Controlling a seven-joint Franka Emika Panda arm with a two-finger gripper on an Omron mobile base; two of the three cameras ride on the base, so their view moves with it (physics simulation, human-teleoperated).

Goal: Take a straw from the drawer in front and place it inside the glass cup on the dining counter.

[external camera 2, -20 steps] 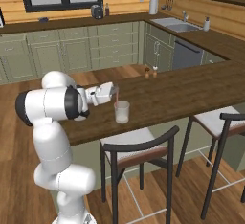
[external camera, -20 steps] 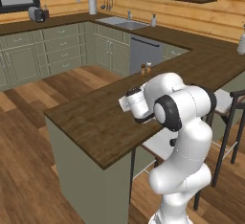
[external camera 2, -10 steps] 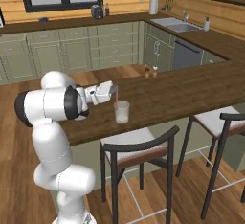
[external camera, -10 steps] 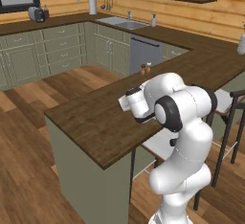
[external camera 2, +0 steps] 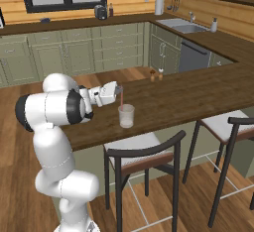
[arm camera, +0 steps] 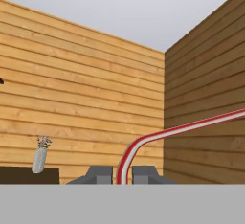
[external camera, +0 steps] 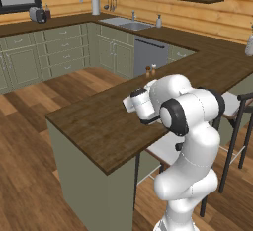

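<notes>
- The gripper [external camera 2: 119, 89] is closed on the straw [external camera 2: 122, 97]; in the hand view the thin red stick rises from between the two dark fingertips [arm camera: 99, 174] and bends away to the right.
- In the right base view the straw is seen hanging roughly upright from the gripper, its lower end directly above the open mouth of the glass cup [external camera 2: 126, 115], or just inside the rim; which of the two cannot be told.
- The hand is held level, pointing out across the counter, apparently so that the straw can be lowered into the cup rather than knocked against its wall.
- The glass cup stands upright on the dining counter [external camera 2: 188, 89], near the edge that faces the stools [external camera 2: 141, 159], within easy reach of the arm.
- In the left base view the hand [external camera: 140, 105] is seen over the counter, with the cup hidden behind the arm.
- The placing step is judged to be nearly done: a small descent and a release appear to be all that is left.
- A thin stick may tip the light cup if it is dragged sideways.
</notes>
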